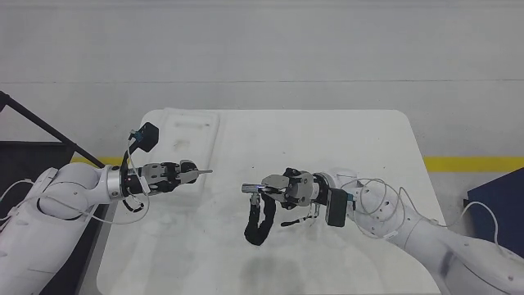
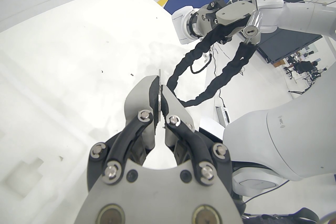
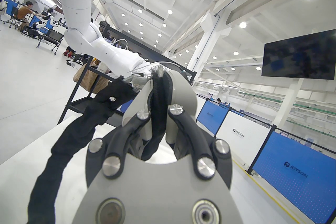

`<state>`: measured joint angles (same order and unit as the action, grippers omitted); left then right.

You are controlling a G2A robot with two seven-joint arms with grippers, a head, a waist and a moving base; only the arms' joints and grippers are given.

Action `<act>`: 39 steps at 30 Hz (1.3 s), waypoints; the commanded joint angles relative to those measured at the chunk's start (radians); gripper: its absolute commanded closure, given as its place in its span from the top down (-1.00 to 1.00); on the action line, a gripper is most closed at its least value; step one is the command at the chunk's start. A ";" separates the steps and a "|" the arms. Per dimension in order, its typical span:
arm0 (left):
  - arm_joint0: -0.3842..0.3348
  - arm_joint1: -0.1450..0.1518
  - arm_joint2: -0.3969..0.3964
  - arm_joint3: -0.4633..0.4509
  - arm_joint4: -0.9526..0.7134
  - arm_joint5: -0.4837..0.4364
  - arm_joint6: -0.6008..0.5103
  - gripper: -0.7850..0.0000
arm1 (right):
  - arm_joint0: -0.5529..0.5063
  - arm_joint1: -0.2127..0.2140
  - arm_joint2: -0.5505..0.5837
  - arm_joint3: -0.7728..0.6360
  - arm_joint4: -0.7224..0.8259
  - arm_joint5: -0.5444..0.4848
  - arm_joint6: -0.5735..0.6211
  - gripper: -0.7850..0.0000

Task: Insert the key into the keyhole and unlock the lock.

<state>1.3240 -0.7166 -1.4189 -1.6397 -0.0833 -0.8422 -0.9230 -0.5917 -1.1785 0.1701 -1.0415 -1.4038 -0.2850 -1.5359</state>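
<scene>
Onlooker: Key (image 2: 159, 100) clamped flat in the left gripper (image 2: 159, 88), jaws drawn in tight on its head, thin blade poking out past the tips
Colleague: And the lock (image 2: 250, 25)?
Onlooker: Held well ahead of those tips, apart from the key, its body sticking out past the tips of the right gripper (image 1: 266, 187), which is closed tight on the sleeved chain end beside it. The keyhole (image 2: 249, 31) in the silver barrel faces back toward the key
Colleague: What's the black loop?
Onlooker: Chain (image 1: 259, 223) in a black fabric sleeve, hanging in a loop beneath the right gripper, both ends running up to the barrel, over the white table (image 1: 344, 139)
Colleague: Anything near the left gripper?
Onlooker: White foam tray (image 1: 184, 127) on the table, off to the side of it and a little beyond, with cut-out recesses
</scene>
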 commanded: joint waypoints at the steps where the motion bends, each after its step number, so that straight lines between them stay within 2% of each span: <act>1: 0.000 0.000 0.000 0.000 0.000 0.000 0.000 -1.00 | 0.000 0.000 0.000 0.000 0.000 0.000 0.000 -1.00; 11: 0.000 0.000 0.000 0.000 0.000 0.000 0.000 -1.00 | 0.000 0.000 0.000 0.000 0.000 0.000 0.000 -1.00; 26: 0.000 0.000 0.000 0.000 0.000 0.000 0.000 -1.00 | -0.060 0.030 0.000 -0.235 -0.063 -0.051 0.051 -1.00; 32: 0.000 0.000 0.000 0.000 0.000 0.000 0.000 -1.00 | -0.082 0.034 0.000 -0.263 0.067 -0.077 0.077 -1.00; 39: 0.000 0.000 0.000 0.000 0.000 0.000 0.000 -1.00 | -0.084 0.020 0.000 -0.195 0.155 -0.127 0.127 -1.00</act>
<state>1.3240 -0.7166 -1.4189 -1.6397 -0.0833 -0.8422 -0.9230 -0.6746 -1.1558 0.1700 -1.2481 -1.2566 -0.4022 -1.4192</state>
